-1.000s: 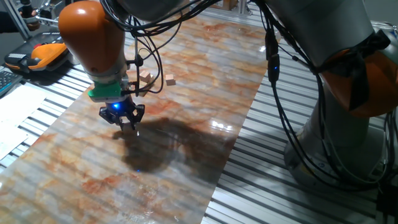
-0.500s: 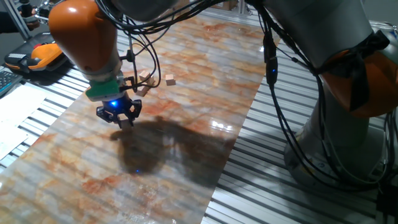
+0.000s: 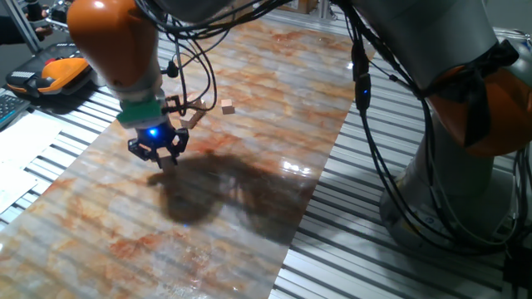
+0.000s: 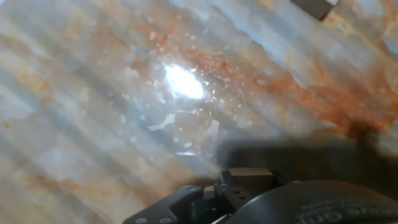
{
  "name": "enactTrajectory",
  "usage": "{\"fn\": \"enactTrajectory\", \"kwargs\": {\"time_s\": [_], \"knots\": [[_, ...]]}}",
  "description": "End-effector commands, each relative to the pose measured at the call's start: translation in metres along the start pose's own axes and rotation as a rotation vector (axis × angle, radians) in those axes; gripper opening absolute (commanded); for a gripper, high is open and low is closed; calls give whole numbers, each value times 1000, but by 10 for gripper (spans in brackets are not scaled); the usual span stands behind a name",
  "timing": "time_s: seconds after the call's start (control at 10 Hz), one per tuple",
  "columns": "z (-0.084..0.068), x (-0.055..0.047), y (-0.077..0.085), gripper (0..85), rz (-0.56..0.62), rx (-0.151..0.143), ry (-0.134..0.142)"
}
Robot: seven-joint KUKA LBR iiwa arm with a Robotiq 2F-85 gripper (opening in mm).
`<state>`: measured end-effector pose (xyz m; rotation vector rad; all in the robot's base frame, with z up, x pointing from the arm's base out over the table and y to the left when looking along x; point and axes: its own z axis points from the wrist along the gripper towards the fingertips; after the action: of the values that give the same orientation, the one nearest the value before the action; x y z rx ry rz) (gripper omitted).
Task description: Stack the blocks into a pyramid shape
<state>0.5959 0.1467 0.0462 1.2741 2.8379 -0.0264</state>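
My gripper (image 3: 164, 158) hangs low over the marbled table top (image 3: 249, 166), left of centre. Its jaws stand close together around a small pale brown block (image 3: 169, 161). In the hand view this block (image 4: 252, 176) shows at the bottom edge above the dark gripper body. One loose wooden block (image 3: 226, 106) lies behind and to the right of the gripper. A few more blocks (image 3: 194, 114) lie beside it, partly hidden by cables. In the hand view a corner of another block (image 4: 314, 6) shows at the top right.
The arm's orange joint (image 3: 112, 41) and black cables (image 3: 195, 79) hang over the back left of the table. An orange and black device (image 3: 54, 75) lies off the table at the left. Slotted metal rails (image 3: 349, 232) flank the table top, and the robot base (image 3: 465, 166) stands at the right.
The gripper has hardly moved. It stays low over the table. The loose blocks have not moved.
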Motion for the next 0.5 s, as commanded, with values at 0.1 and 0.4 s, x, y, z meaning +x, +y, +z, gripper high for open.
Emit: {"fn": "enactTrajectory", "kwargs": {"time_s": [0.1,0.4], "knots": [[-7,-6,-5,0,-20,-28,43],[-5,-40,-32,0,55,-103,76]]}}
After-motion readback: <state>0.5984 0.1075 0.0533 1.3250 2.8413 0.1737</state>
